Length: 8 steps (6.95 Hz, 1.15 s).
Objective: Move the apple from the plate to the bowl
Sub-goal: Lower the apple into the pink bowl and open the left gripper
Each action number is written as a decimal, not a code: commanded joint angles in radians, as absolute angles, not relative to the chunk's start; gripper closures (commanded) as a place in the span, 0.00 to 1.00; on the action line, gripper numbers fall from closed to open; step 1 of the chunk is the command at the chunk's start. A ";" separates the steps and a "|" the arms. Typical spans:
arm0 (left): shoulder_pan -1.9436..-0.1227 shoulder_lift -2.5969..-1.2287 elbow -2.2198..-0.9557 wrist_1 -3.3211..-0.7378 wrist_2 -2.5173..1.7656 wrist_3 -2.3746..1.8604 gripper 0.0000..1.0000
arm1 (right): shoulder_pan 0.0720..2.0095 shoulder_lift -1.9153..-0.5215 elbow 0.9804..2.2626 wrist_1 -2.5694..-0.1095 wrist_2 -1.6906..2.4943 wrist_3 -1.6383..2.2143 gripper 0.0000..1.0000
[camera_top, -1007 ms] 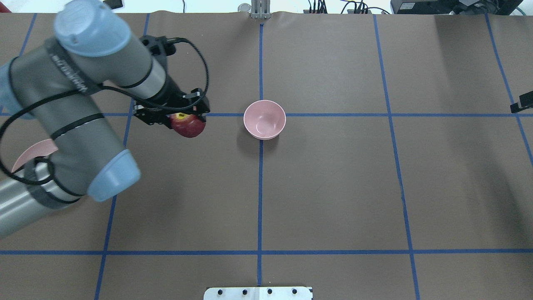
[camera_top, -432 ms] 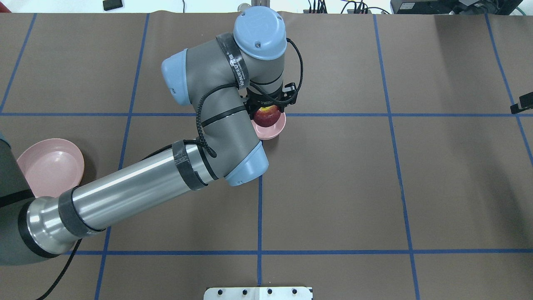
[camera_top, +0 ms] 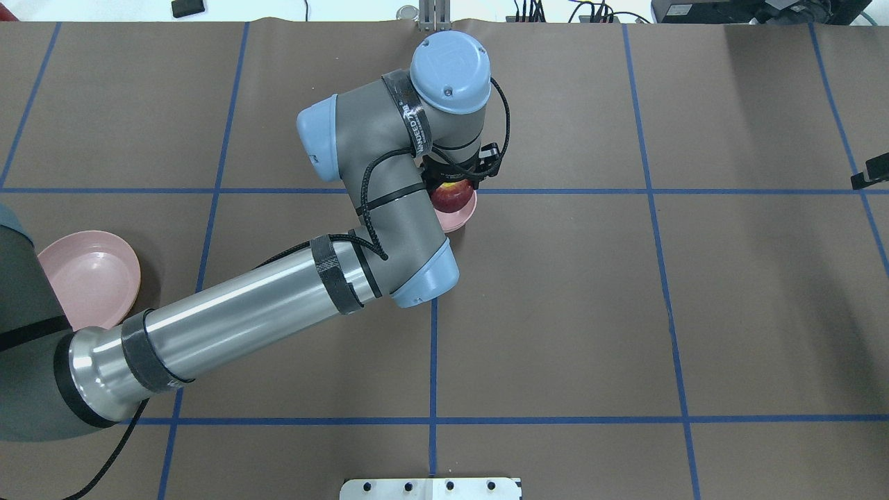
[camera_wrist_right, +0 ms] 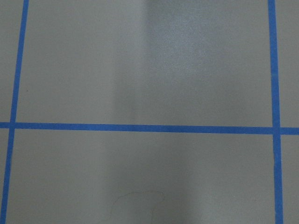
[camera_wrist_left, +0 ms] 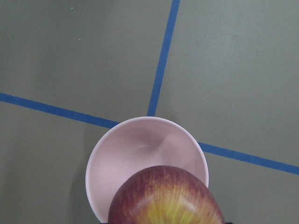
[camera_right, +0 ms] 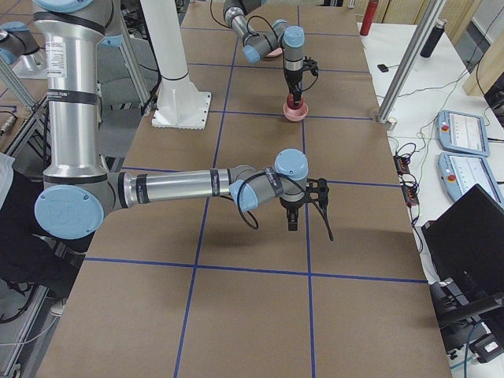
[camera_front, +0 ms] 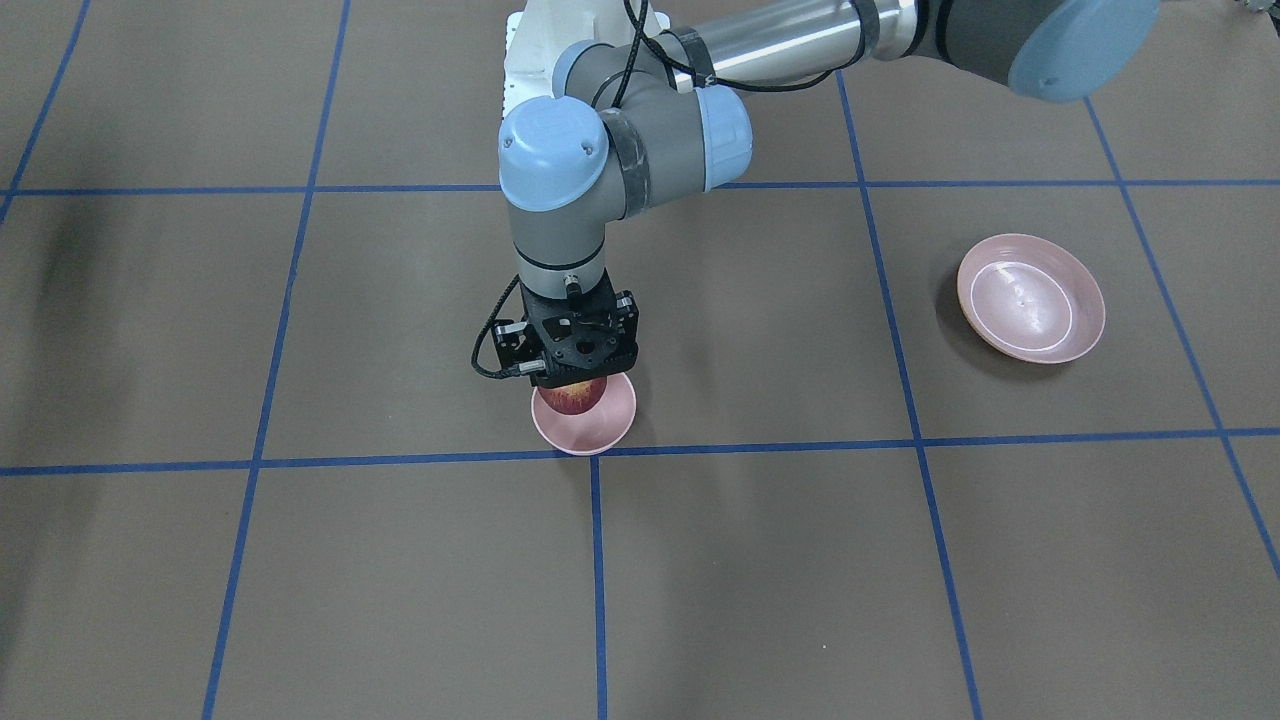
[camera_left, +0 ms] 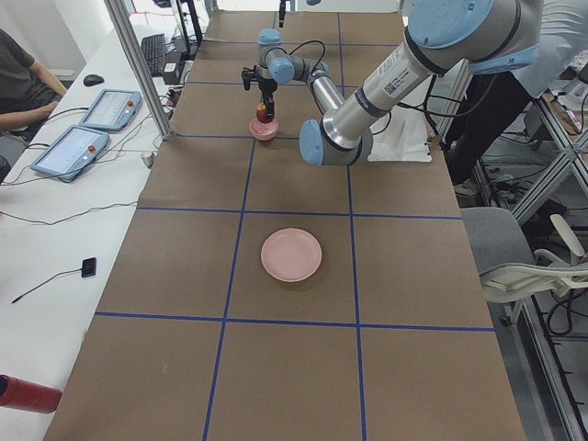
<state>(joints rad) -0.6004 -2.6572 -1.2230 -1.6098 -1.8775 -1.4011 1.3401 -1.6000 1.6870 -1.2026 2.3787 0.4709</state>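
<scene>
My left gripper (camera_front: 572, 375) is shut on the dark red apple (camera_front: 573, 400) and holds it just over the small light pink bowl (camera_front: 605, 428). In the overhead view the apple (camera_top: 450, 197) covers the far left part of the bowl (camera_top: 464, 217). The left wrist view shows the apple (camera_wrist_left: 166, 198) at the bottom edge, over the bowl (camera_wrist_left: 135, 158). The wide pink plate (camera_top: 90, 278) stands bare at the robot's left; it also shows in the front view (camera_front: 1030, 298). My right gripper (camera_right: 293, 223) hangs over bare table far from the bowl; I cannot tell whether it is open.
The brown table cover carries a grid of blue tape lines (camera_top: 433, 347). My left arm's silver forearm (camera_top: 243, 319) stretches over the table between plate and bowl. A white mount plate (camera_top: 430, 488) sits at the near edge.
My left arm has swung right with the apple, from left of the bowl to over it. The plate, mostly hidden before, now shows.
</scene>
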 commanded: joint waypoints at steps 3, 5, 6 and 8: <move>-0.589 -2.655 -1.160 -1.674 -1.876 -1.401 0.91 | 1.339 -1.601 1.683 -1.201 2.379 0.471 0.00; -0.581 -2.654 -1.154 -1.672 -1.876 -1.401 0.26 | 1.339 -1.601 1.683 -1.201 2.381 0.471 0.00; -0.581 -2.654 -1.155 -1.672 -1.876 -1.401 0.11 | 1.341 -1.603 1.683 -1.201 2.381 0.471 0.00; -0.581 -2.655 -1.163 -1.672 -1.876 -1.404 0.03 | 1.339 -1.603 1.683 -1.200 2.379 0.471 0.00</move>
